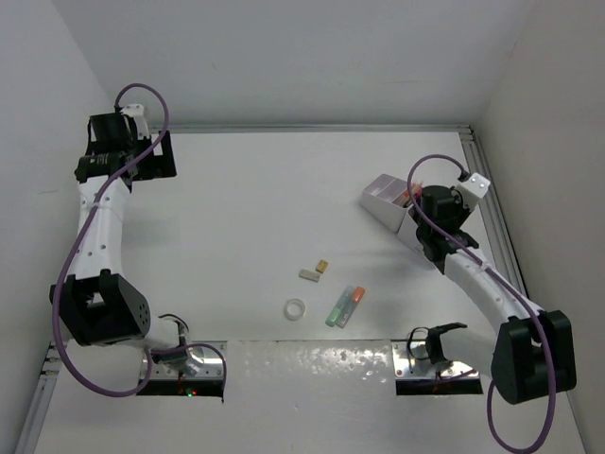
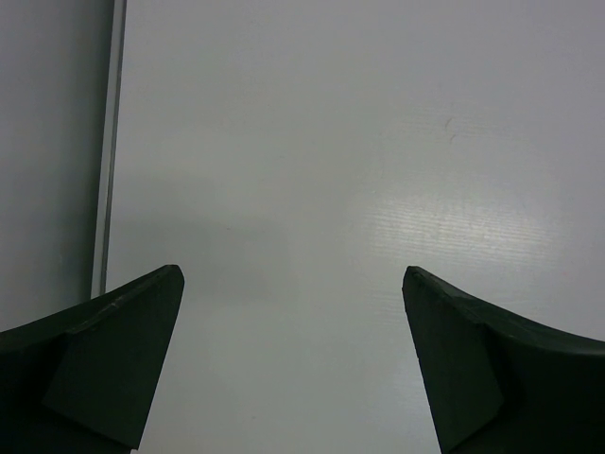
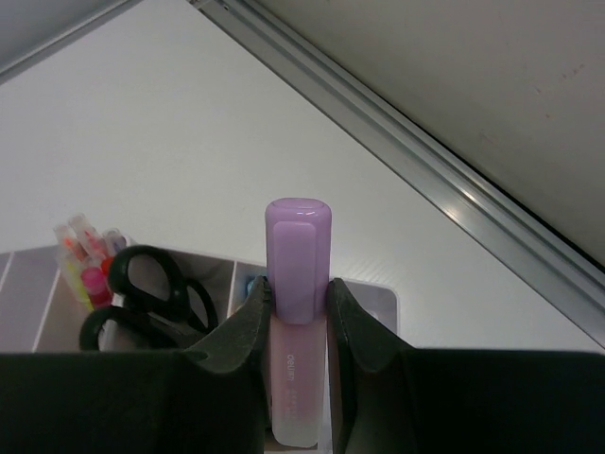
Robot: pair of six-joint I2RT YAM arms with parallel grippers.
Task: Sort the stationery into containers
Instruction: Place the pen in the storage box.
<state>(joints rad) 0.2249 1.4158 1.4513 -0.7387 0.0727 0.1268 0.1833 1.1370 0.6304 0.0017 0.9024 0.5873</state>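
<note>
My right gripper [image 3: 297,288] is shut on a purple highlighter [image 3: 298,241], held upright with its cap up over the end compartment of the lilac-white organizer [image 3: 378,299]. Black-handled scissors [image 3: 156,295] and several coloured pens [image 3: 85,253] stand in the neighbouring compartments. From above, the organizer [image 1: 383,194] sits at the right, partly under my right wrist [image 1: 437,213]. On the table lie two beige erasers [image 1: 308,274], a clear tape ring [image 1: 296,308], a green highlighter [image 1: 336,309] and an orange one [image 1: 353,303]. My left gripper [image 2: 291,276] hangs open over bare table.
A metal rail [image 3: 454,180] runs along the table's right edge just beyond the organizer, with the wall behind it. My left arm [image 1: 99,222] is stretched to the far left corner, beside the left wall and table edge [image 2: 106,189].
</note>
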